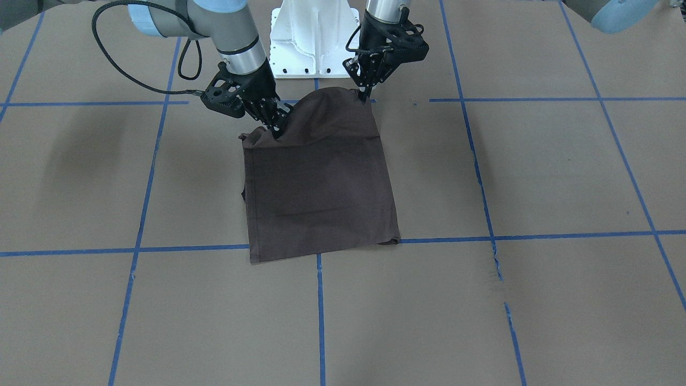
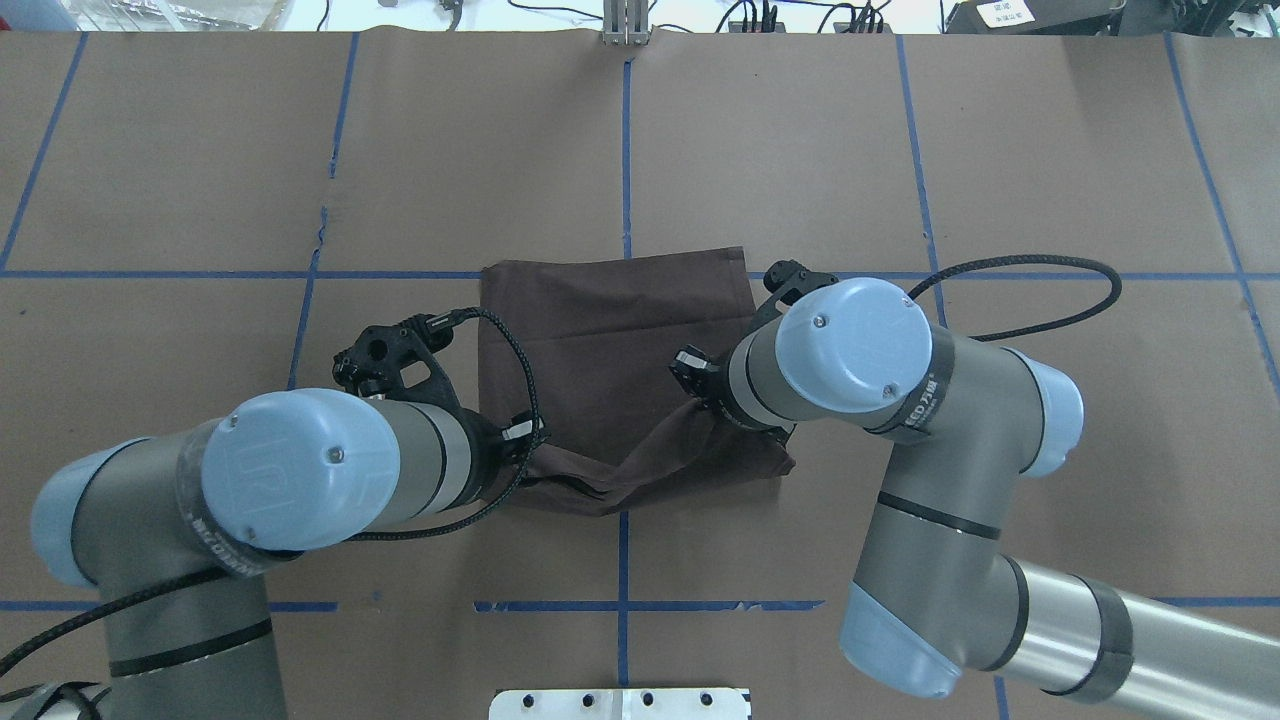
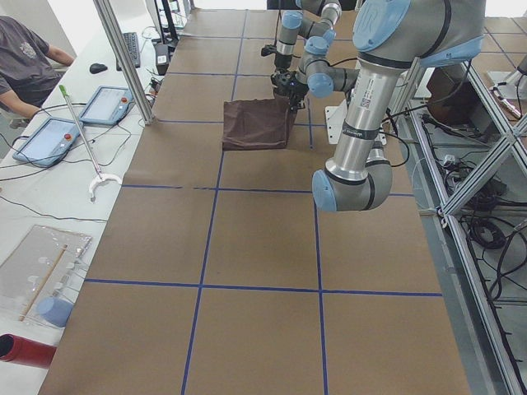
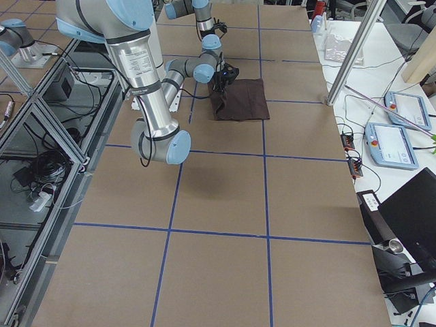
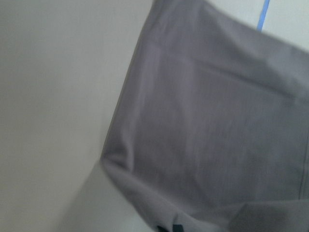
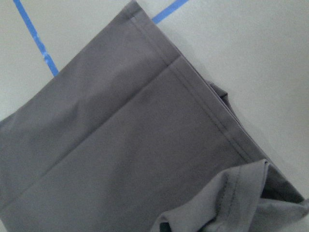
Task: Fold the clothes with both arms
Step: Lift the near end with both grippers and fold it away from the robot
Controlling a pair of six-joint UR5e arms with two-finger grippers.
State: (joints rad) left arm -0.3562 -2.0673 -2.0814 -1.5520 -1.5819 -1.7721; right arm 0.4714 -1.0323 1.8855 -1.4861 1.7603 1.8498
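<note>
From the front, the left gripper (image 1: pixel 366 94) and right gripper (image 1: pixel 277 127) are both clamping the shirt (image 1: pixel 321 187) at its robot-side corners, holding that edge off the table (image 1: pixel 536 177). From overhead, the rest is lying flat, stretching straight away from both grippers, neither arm nearer. The wrist views are showing cloth and some of the taped table

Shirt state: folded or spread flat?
Folded, mid-fold. The T-shirt lies as a layered rectangle, and the left tool and right tool pinch its robot-side edge up off the table.
</note>
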